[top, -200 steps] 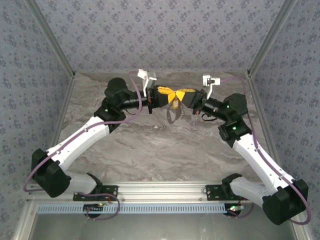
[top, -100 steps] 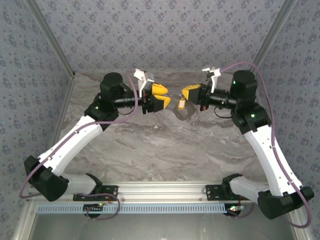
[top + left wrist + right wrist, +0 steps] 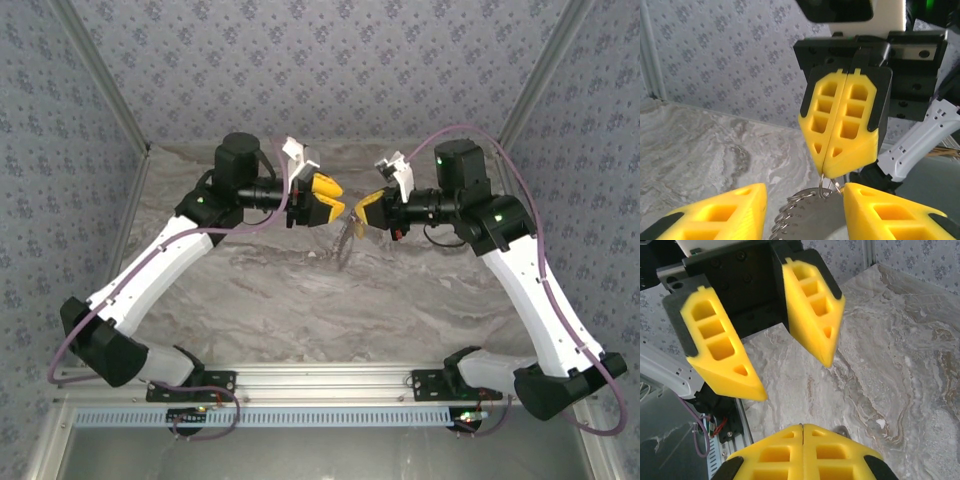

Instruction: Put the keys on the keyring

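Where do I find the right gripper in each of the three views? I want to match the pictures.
Top external: the right gripper, shut, just right of centre, pointing left.
Left wrist: the right gripper at centre, facing the camera, the keyring hanging from its tips.
Right wrist: the right gripper at the bottom edge, centre.
Shared landmark: the open left gripper, facing it in all three.

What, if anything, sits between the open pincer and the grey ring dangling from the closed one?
Nothing visible does. The keyring hangs from the tips of the shut right pincer, and the left pincer stands open with a finger on either side of it, only air between.
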`<state>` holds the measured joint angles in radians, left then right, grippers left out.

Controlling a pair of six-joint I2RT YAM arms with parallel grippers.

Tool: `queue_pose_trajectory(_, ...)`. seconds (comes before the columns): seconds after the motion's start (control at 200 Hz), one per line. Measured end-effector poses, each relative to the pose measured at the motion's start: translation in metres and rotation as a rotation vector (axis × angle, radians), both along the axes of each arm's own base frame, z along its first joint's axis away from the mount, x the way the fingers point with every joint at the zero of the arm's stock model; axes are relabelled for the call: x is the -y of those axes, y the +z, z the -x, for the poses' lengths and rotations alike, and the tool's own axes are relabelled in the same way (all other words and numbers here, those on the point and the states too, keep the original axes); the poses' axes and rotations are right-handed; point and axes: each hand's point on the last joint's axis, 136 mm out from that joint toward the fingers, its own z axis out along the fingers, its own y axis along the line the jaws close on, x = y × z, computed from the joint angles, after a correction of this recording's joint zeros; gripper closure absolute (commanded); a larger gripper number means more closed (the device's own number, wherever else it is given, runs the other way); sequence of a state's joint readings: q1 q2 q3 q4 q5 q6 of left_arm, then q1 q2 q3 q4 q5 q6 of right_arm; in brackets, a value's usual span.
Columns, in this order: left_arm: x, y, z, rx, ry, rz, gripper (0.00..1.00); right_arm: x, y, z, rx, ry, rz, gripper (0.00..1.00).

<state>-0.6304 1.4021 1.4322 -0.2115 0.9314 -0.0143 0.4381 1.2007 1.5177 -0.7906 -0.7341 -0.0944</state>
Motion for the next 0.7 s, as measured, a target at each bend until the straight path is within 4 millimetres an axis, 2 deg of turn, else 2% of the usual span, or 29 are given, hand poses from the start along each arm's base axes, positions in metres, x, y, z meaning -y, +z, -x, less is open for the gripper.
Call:
queue_pose_trajectory(0.145,0.004,-0.008,0.003,-0.025,-0.035,-0.025,0.58,-0.001,0.001,0.0,0.009,0.002,0.013,1.0)
queue_pose_trajectory(0.58,0.016,-0.01,0.011,-0.034,-0.09,-0.036,0.6,-0.007,-0.004,0.002,0.01,0.017,0.041,1.0)
queue_pose_trajectory(0.699,0.017,-0.011,0.011,-0.038,-0.094,-0.038,0.65,-0.006,-0.004,0.001,0.012,0.012,0.044,1.0)
